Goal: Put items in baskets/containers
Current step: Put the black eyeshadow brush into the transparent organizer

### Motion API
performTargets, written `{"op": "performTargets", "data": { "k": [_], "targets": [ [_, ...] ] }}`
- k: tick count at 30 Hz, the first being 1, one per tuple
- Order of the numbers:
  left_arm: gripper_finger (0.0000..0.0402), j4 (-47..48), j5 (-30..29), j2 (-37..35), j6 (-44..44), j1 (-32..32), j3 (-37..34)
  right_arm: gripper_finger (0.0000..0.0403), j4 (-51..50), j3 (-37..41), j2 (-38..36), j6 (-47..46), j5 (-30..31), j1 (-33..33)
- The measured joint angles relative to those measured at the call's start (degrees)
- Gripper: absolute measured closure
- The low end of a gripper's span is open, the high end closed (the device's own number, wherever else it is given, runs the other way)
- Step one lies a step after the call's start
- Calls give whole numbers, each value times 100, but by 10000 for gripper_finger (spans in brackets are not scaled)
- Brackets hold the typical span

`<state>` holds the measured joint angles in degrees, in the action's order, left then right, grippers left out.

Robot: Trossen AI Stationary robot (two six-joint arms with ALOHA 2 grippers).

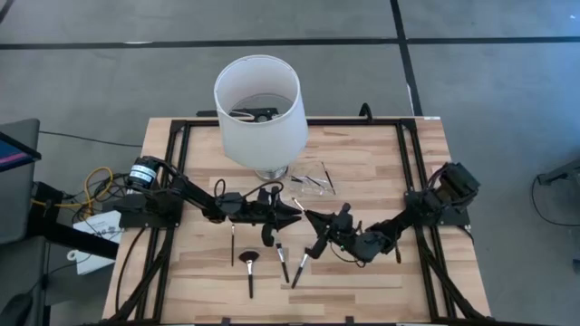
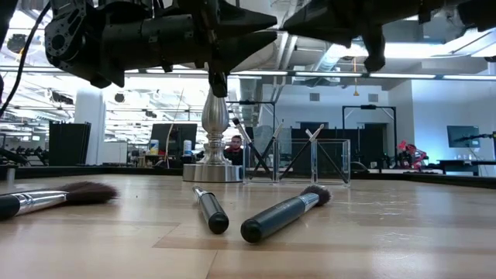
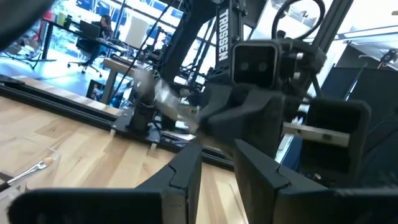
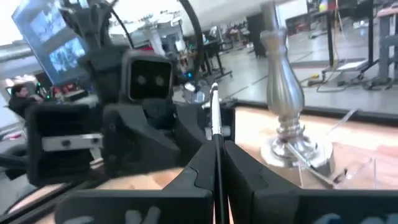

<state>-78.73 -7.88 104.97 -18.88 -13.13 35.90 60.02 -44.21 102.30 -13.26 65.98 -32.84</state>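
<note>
Several thin black makeup brushes lie flat on the wooden table near its front, among them a fan-headed one (image 1: pixel 250 270) and two straight ones (image 1: pixel 283 263) (image 1: pixel 301 264); the low view shows them close up (image 2: pixel 283 213). The clear tray (image 1: pixel 313 181) sits beside the lamp base with brushes leaning inside it (image 2: pixel 294 159). My right gripper (image 4: pixel 217 155) is shut on one brush above the table's middle (image 1: pixel 311 215). My left gripper (image 3: pixel 217 168) faces it tip to tip (image 1: pixel 295 215), open, with nothing between its fingers. My right gripper pinches a brush's thin black handle (image 4: pixel 217 140) between its two fingers. The fingers come roughly level from the table's right. The brush lies along them and sticks out past the tips, its pale end (image 4: pixel 213 102) pointing at my left gripper. It is lifted clear of the table.
A lamp with a tall white shade (image 1: pixel 258 109) and a silvery stem and base (image 2: pixel 213 170) stands at the table's far middle, next to the tray. A black frame (image 1: pixel 172 136) runs round the table's edges. Another brush (image 1: pixel 233 243) lies under the left arm.
</note>
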Motion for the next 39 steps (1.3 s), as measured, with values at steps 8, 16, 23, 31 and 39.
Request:
{"op": "performTargets", "data": {
  "k": [8,16,23,31,39],
  "targets": [
    [311,-204,-104,0,267,-2,-2,396,354,-3,0,289,-18,-123],
    [311,-407,-92,0,397,12,-2,396,212,-3,0,71,-478,44],
    [311,-468,-88,0,407,11,-2,396,171,-4,0,62,-607,74],
    [354,-530,-70,0,381,11,-2,396,29,-4,0,-23,-645,74],
    [374,-540,-54,2,413,5,-2,367,-128,-4,0,-11,-713,75]
  ]
}}
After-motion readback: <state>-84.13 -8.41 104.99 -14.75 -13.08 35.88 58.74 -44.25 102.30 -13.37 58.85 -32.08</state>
